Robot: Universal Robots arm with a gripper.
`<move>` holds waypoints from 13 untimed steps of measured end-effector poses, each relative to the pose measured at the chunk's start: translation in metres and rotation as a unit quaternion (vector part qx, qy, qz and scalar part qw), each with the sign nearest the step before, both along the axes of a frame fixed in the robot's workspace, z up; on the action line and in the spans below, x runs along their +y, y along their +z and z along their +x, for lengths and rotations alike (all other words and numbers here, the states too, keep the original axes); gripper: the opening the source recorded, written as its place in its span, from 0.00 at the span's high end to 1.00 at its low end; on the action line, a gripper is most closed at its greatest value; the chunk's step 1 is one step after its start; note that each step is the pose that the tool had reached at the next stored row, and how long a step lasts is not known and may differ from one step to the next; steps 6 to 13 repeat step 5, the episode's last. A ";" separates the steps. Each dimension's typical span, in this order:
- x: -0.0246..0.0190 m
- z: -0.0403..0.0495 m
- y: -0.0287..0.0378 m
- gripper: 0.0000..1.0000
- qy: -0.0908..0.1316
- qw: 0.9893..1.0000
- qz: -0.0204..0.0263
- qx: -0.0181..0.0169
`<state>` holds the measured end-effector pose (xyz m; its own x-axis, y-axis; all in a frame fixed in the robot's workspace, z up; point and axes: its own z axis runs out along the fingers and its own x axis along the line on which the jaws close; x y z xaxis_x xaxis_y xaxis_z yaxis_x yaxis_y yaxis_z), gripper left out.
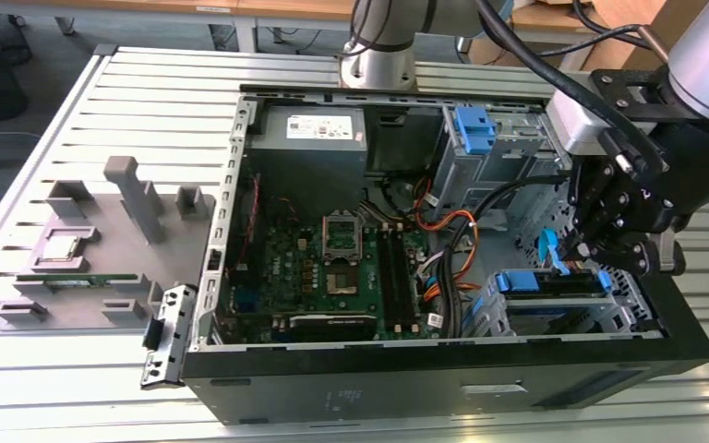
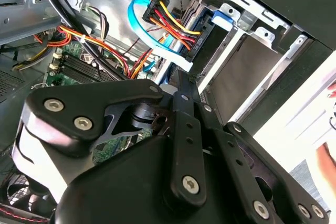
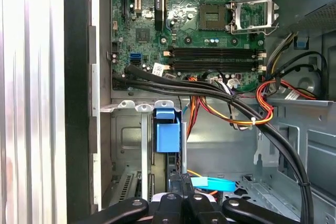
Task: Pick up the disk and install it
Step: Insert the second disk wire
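From my seat: gripper matt black metal, shiny screw heads. Case matt black outside, bare grey sheet steel inside. Disk rails glossy blue plastic. Table ribbed brushed aluminium.

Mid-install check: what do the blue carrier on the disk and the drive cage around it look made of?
Blue carrier: apparently moulded plastic, uniform matte blue with soft edges. Drive cage: looks like bare sheet metal, dull grey, with stamped holes and folded tabs. The black gripper sits just above the disk.
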<state>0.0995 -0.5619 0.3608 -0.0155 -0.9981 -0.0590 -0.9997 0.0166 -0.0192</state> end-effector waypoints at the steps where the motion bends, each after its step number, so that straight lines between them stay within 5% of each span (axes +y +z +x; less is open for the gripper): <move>1: 0.0000 0.0000 0.0000 0.89 0.000 1.000 0.000 0.000; 13: 0.0000 0.0000 0.0004 0.89 0.000 1.000 0.000 0.000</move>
